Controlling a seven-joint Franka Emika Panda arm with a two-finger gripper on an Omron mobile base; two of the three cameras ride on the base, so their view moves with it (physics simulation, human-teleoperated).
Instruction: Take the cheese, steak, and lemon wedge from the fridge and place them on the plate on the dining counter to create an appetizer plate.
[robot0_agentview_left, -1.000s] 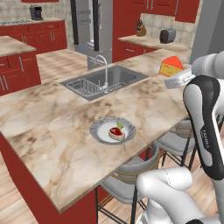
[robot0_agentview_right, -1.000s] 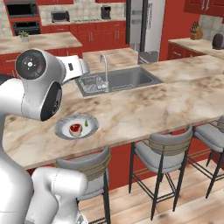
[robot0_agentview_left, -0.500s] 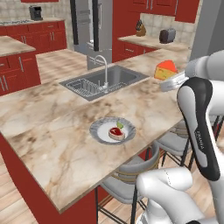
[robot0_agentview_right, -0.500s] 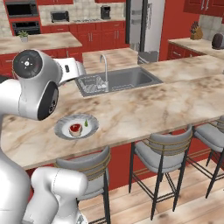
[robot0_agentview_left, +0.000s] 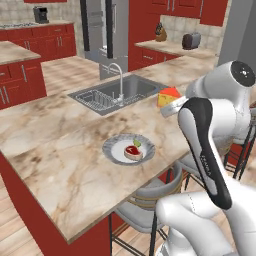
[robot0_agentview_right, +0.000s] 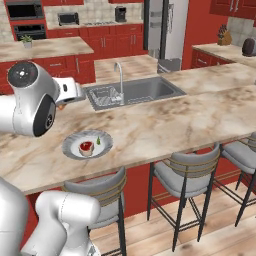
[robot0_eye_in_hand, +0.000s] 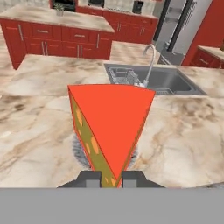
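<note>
— Where's the cheese (robot0_eye_in_hand: 111, 127)?

— Pinched in the gripper (robot0_eye_in_hand: 111, 178) — jaws pressed on its narrow end, held above the counter (robot0_agentview_left: 55, 135). From the left base view it hangs near the sink's (robot0_agentview_left: 117, 93) right end.

— And the plate (robot0_agentview_left: 116, 150)?

— On the counter's near side, well apart from the cheese. The steak (robot0_agentview_left: 133, 151) lies on it with the lemon (robot0_agentview_left: 137, 143) touching its far edge.

— Anything behind?

— The fridge (robot0_agentview_left: 102, 31) stands beyond the sink, door ajar. Stools (robot0_agentview_right: 182, 176) line the counter's near side.
</note>
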